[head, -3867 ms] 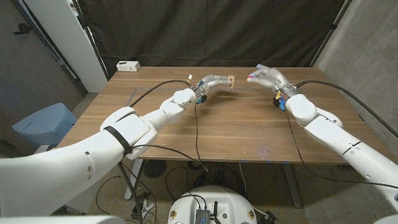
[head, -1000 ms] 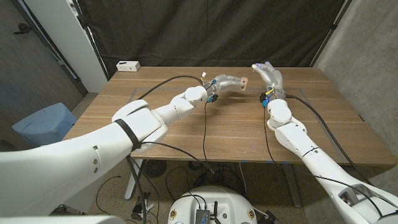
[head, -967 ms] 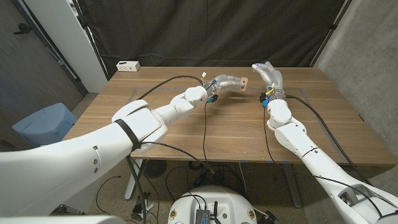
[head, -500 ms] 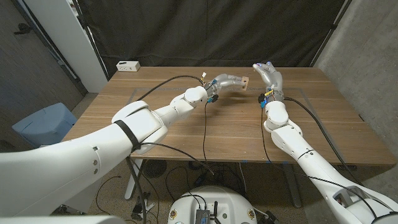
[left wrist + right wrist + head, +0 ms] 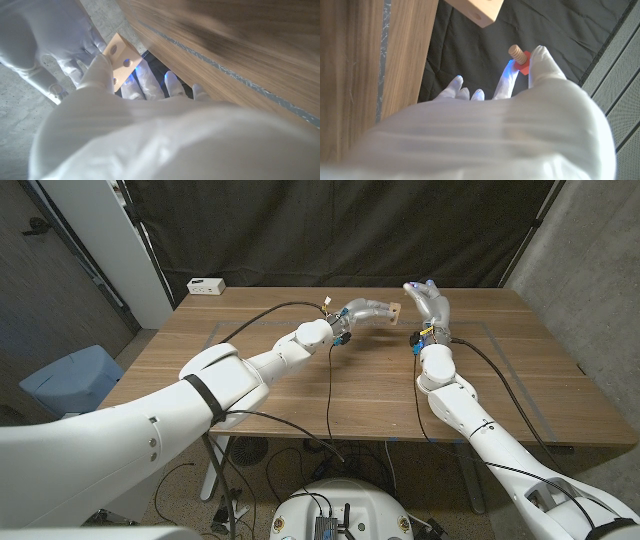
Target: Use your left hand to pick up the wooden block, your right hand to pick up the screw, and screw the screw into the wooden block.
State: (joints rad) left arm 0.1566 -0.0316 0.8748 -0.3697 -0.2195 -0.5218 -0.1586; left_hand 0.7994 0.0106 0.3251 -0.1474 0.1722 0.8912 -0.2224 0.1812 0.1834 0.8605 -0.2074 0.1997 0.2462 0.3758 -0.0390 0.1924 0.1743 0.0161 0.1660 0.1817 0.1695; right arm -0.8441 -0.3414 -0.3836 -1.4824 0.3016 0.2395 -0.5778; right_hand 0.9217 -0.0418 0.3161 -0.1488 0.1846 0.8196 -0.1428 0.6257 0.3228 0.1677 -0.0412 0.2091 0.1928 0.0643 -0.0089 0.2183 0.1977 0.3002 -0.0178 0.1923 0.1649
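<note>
Above the far middle of the wooden table [image 5: 300,395], both arms meet in mid-air. The left hand [image 5: 365,313] grips the block [image 5: 395,313] clear of the tabletop, thumb and fingertips pinching its near end, so that the free end juts to the right toward the other hand. In the left wrist view the block [image 5: 120,56] shows a pale face with round holes in it, a thumb pressed along one side. The right hand [image 5: 428,302] stands just right of the block, close but apart, pinching the screw [image 5: 518,56] between thumb and a fingertip, the remaining fingers curled loosely. The screw's red head sits against the fingertips; its tan threaded shaft points away from the hand, roughly toward the block [image 5: 477,9]. A white box [image 5: 205,285] lies at the table's far left corner.
</note>
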